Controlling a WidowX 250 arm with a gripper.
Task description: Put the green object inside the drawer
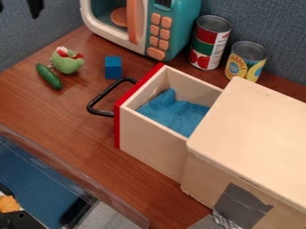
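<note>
- My pincer hangs at the top left, open, I think, with its tips apart.
- Below, on the bench, I see a green cucumber near a green toy, both outside the drawer.
- The drawer is out, with blue cloth inside.

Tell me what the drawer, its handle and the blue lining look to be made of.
The drawer looks like smooth, pale wood, judging by its plain cream boards, with a red-painted front. Its handle is glossy black, perhaps metal or plastic. The blue lining seems to be soft, matte cloth, as it rumples into folds.
</note>
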